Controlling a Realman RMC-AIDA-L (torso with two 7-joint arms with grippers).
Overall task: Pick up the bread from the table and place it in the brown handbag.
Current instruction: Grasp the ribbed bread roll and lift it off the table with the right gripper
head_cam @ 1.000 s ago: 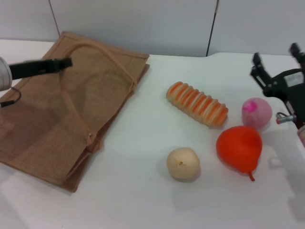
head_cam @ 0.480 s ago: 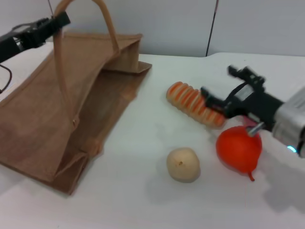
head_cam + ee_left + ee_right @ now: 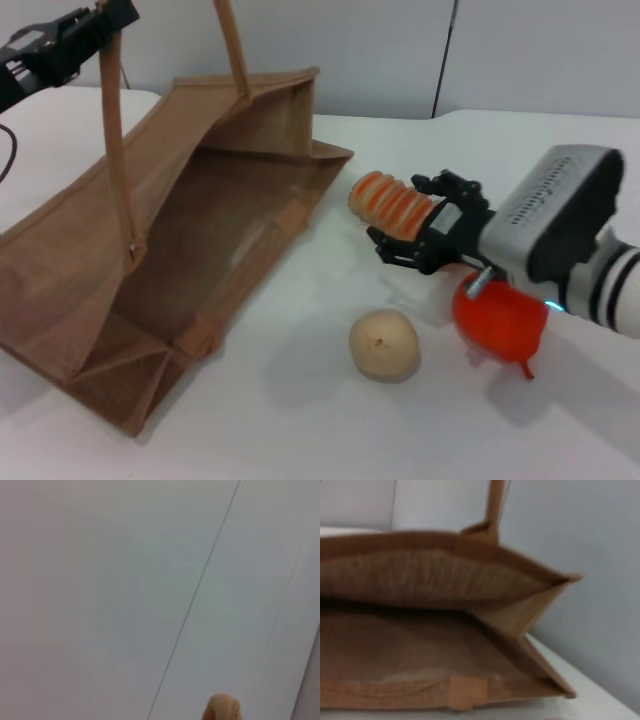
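The left gripper [image 3: 100,22] has lifted the brown handbag [image 3: 200,230] open by its handle; the right gripper [image 3: 415,230] now straddles the bread [image 3: 388,203], fingers spread, ready to grasp.

A pale grey-white panelled wall [image 3: 380,50] stands behind the work surface, split by thin dark vertical seams — one seam [image 3: 445,58] runs down toward the white table [image 3: 300,420]. The left wrist view shows the same plain panelling with a slanting seam [image 3: 195,595]. Light is even and soft — shadows are faint.

Coarse woven brown handbag [image 3: 180,270]; smooth matt white table [image 3: 300,420].
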